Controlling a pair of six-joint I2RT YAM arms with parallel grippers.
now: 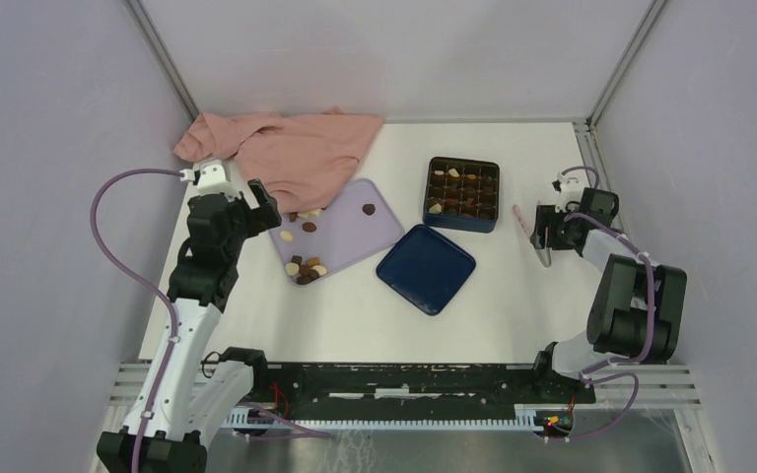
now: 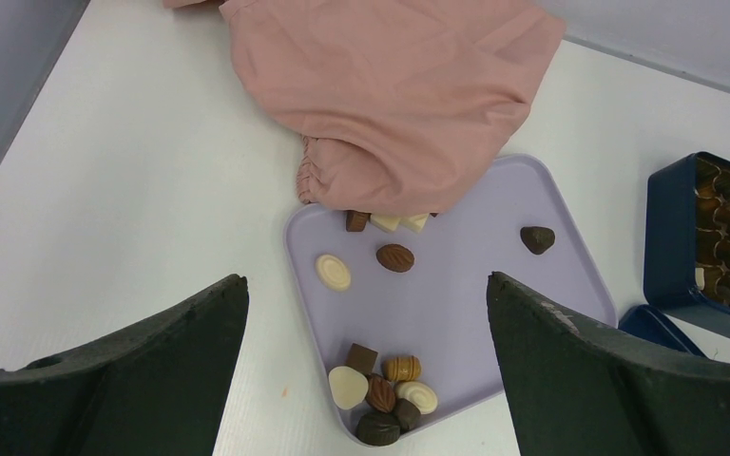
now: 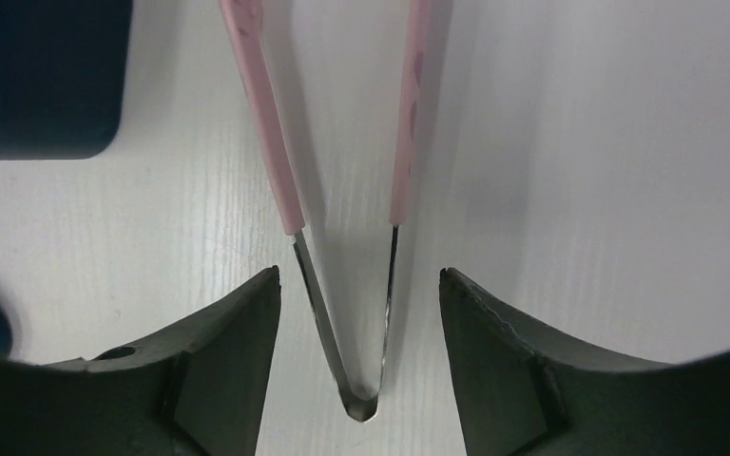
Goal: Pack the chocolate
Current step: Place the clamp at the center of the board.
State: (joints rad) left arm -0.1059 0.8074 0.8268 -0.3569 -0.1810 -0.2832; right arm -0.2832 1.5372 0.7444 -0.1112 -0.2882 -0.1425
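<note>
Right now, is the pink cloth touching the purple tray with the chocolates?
Touching. The left wrist view shows the pink cloth draped over the far edge of the purple tray, hiding that edge and partly covering a few chocolates.

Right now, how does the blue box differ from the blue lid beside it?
The blue box holds chocolates in a grid insert; the blue lid lies bare. The box sits nearly straight in the top view; the lid is turned cornerwise. The box lies farther back, the lid nearer the front. Both are dark blue, square, round-cornered.
</note>
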